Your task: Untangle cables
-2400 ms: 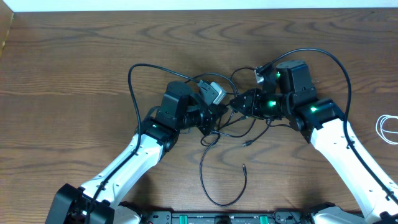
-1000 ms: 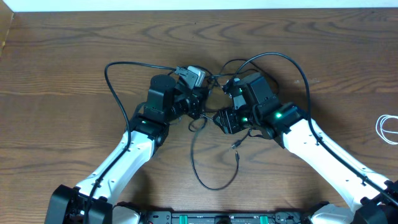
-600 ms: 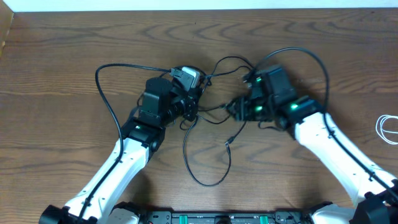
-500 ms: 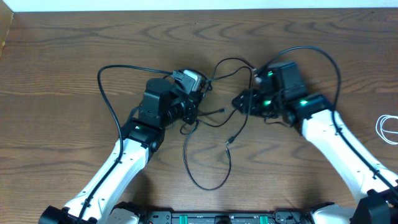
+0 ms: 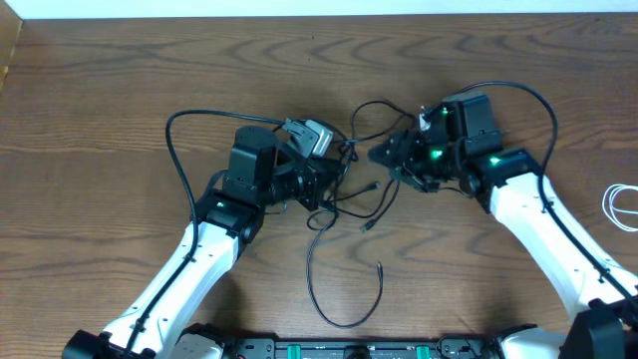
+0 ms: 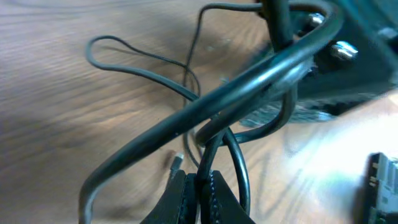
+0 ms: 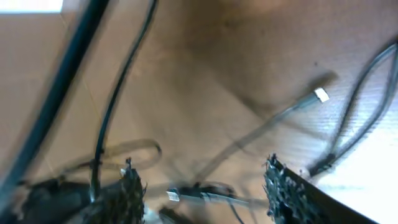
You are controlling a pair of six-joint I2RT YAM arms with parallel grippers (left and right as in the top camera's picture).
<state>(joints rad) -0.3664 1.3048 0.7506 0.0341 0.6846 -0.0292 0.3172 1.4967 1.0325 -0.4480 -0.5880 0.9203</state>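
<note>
Two thin black cables lie tangled [image 5: 351, 195] between my grippers; one trails toward the front in a loose loop [image 5: 311, 284] ending in a plug [image 5: 380, 267]. My left gripper [image 5: 334, 184] is shut on a thin black cable [image 6: 208, 155], pinched between the jaws [image 6: 200, 190]. My right gripper [image 5: 382, 155] hovers at the right side of the tangle with its jaws open [image 7: 208, 194]; a cable plug [image 7: 174, 196] lies between the fingers and is not gripped. Another plug [image 7: 321, 94] lies on the wood beyond. The white cable [image 5: 622, 207] is coiled at the far right edge.
A loop of the tangled black cable crosses the left wrist view. Thick arm cords arch over the table behind both wrists [image 5: 189, 125]. The wooden table [image 5: 120, 80] extends to the left and back.
The left gripper has shifted slightly left and the right gripper slightly back. The black cables have slackened, and the loose loop now lies lower, nearer the front edge.
</note>
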